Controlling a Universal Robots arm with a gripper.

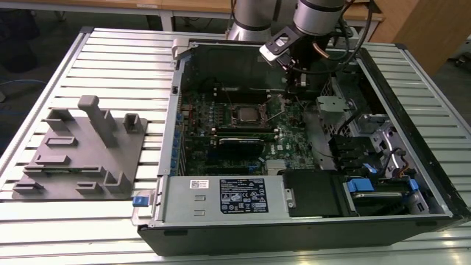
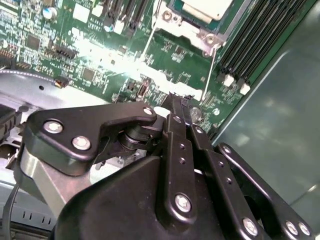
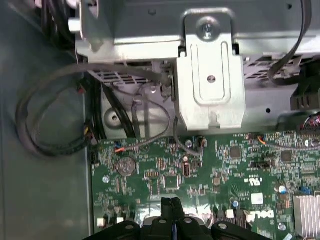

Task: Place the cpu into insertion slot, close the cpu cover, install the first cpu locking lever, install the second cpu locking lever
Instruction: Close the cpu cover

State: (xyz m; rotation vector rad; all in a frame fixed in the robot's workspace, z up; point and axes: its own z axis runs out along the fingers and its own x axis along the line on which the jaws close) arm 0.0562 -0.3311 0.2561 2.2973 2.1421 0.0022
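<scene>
The cpu (image 1: 246,114) (image 2: 207,7) lies in the insertion slot on the green board, its silvery top showing and the slot's contacts hidden beneath it. The cpu cover (image 2: 192,31) lies down as a metal frame around the chip. Two thin wire levers (image 2: 149,37) (image 2: 212,67) stand up off the board beside the socket; one lever (image 1: 276,114) slants up at the socket's side in the exterior view. My gripper (image 1: 290,94) (image 2: 180,102) (image 3: 171,202) hangs just above the board, to the exterior view's right of the socket. Its black fingers are shut together with nothing between them.
The open computer case (image 1: 412,132) surrounds the board, with a silver bracket (image 3: 210,75), cable loops (image 3: 45,125) and drive bays (image 1: 368,187) close by. Black memory slots (image 2: 260,40) run beside the socket. A grey fixture plate (image 1: 81,149) lies on the table at the exterior view's left.
</scene>
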